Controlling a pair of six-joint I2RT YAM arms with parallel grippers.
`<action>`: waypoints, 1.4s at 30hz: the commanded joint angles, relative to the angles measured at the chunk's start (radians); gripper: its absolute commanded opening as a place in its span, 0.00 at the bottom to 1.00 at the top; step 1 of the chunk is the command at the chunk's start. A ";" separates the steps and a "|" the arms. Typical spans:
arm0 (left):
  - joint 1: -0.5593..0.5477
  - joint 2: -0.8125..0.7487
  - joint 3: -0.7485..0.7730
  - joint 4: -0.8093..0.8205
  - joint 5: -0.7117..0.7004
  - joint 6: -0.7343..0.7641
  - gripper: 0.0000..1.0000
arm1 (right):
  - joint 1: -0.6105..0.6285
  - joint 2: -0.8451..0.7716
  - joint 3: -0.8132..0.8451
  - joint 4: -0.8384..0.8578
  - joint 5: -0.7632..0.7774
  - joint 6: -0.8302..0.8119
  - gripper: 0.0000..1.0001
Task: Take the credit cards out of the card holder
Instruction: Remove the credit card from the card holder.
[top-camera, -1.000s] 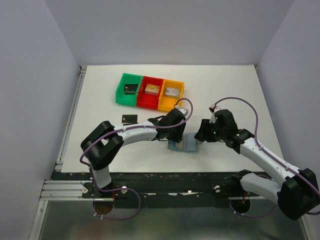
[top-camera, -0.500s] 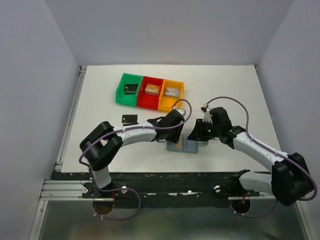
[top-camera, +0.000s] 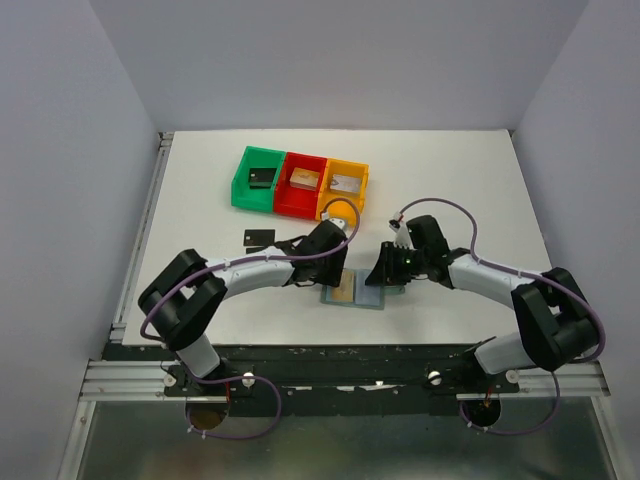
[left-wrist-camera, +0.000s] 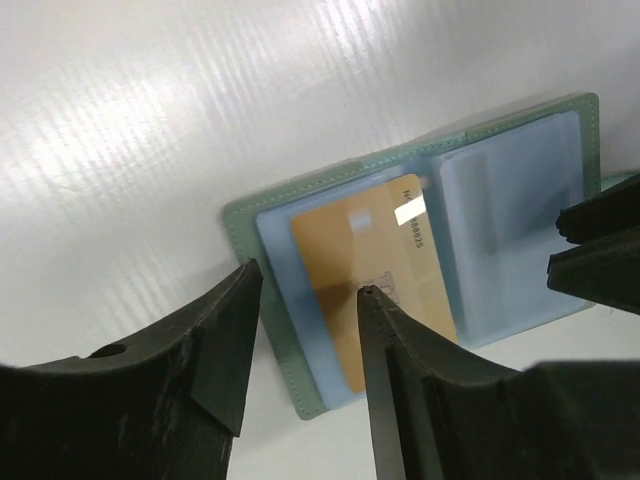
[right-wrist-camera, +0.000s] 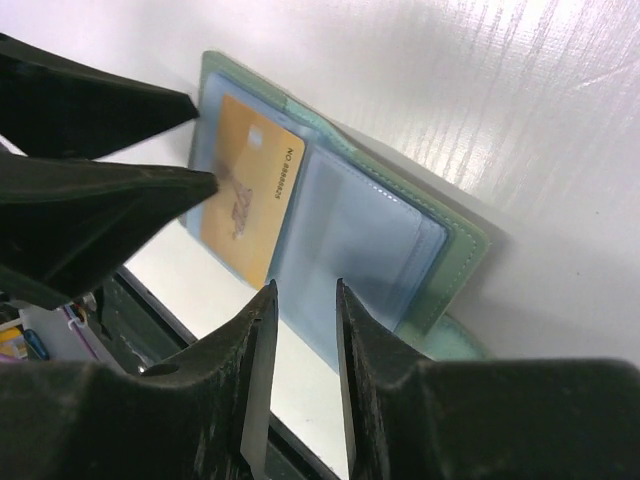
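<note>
The card holder (top-camera: 368, 299) lies open and flat on the white table (top-camera: 450, 170), just below the middle of the top view, between the two grippers. Its grey-green cover frames two pale blue pockets. The left pocket holds a gold-tan credit card (left-wrist-camera: 370, 250) with its printed face up. The right pocket shows only pale blue plastic, and I cannot tell whether a card sits inside it.

The left gripper (left-wrist-camera: 310, 285) stands over the left pocket with its jaws wide apart. One tip is beside the holder's left edge and the other rests at the gold card's lower part; nothing is clamped between them. The right gripper (right-wrist-camera: 304, 290) points down at the near edge of the right pocket. Its jaws are narrowly apart, the blue plastic shows through the gap, and they hold nothing that I can see.

In the upper left of the top view three bins stand in a touching row. The green bin (top-camera: 240, 185) holds a black piece, the red bin (top-camera: 288, 190) a tan piece, and the orange bin (top-camera: 362, 185) a silver piece. A black credit card (top-camera: 257, 237) lies flat on the table below the green bin, well apart from the holder.
</note>
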 joint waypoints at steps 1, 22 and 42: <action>0.036 -0.102 -0.045 0.002 -0.002 -0.019 0.59 | -0.002 0.031 0.018 0.030 -0.015 0.004 0.37; 0.049 -0.122 -0.131 0.171 0.107 -0.069 0.40 | 0.087 -0.038 0.107 -0.020 -0.012 0.042 0.43; 0.049 -0.086 -0.211 0.214 0.084 -0.111 0.34 | 0.119 0.166 0.113 0.030 0.014 0.085 0.49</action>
